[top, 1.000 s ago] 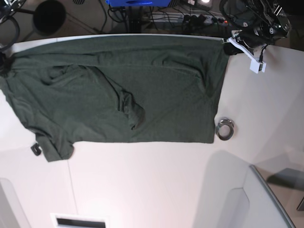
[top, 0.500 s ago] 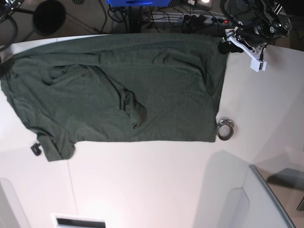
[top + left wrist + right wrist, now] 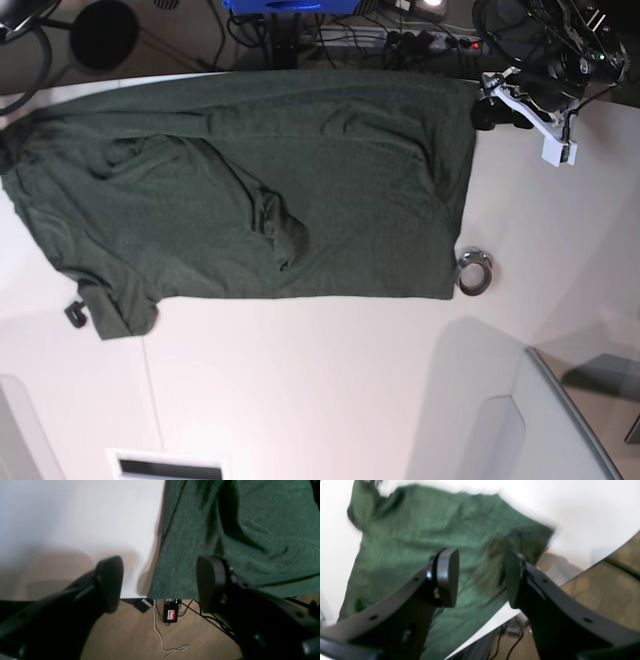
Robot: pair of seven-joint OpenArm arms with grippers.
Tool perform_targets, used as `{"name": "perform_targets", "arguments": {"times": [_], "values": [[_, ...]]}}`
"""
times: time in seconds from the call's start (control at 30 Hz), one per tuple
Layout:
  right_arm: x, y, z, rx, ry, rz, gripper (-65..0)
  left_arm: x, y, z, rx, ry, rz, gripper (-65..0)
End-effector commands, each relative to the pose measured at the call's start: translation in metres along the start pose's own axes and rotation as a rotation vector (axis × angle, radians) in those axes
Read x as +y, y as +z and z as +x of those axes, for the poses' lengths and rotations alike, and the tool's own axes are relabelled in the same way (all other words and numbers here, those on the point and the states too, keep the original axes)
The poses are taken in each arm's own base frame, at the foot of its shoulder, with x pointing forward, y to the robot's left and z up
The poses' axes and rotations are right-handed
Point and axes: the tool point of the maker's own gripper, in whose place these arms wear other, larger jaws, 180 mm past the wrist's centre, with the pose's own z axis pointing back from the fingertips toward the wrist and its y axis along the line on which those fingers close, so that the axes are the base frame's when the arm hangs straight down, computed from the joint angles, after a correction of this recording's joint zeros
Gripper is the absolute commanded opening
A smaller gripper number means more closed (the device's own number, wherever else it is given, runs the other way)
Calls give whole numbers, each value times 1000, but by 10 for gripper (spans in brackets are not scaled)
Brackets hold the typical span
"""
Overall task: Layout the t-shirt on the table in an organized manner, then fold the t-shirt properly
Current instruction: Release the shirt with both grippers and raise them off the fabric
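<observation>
Our left gripper has its two black fingers wide apart, and nothing is between them. It hangs just inside the far edge of the table, beside the corner of the t-shirt. Past the edge we see the floor, some wires and a little black box.

Our right gripper also has a gap between its fingers, and it holds nothing. It is up over the other end of the shirt, near a sleeve. This picture is blurry, so we cannot be sure how high it is above the cloth.

From above, the t-shirt lies spread across the far half of the table. The hem end near the left gripper looks flat and straight. The sleeve end is still messy. There is a bunched fold in the middle, and one sleeve hangs down at the near corner. A small metal ring sits just beside the hem.

We think the laying-out step is not done yet. To do it well, we should pinch only the top bit of cloth at the messy end. Then we should pull slowly and evenly so the lump goes flat. We should not tug the flat hem out of line or bump the ring.
</observation>
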Motion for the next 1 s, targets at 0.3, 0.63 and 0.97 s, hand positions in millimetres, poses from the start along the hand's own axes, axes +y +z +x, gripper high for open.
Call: {"name": "perform_targets", "arguments": {"times": [0.3,0.63,0.97], "values": [[6,-5,-25,52,-36,23,-365,57,37,15,-106,83,149,-211],[-5,-18,-50,140,-94,17,-366,59,37,14,-106,90,151,-214],[-4,-18,-49,136,-91,19,-366,59,37,12,-102,91,151,-214]]}}
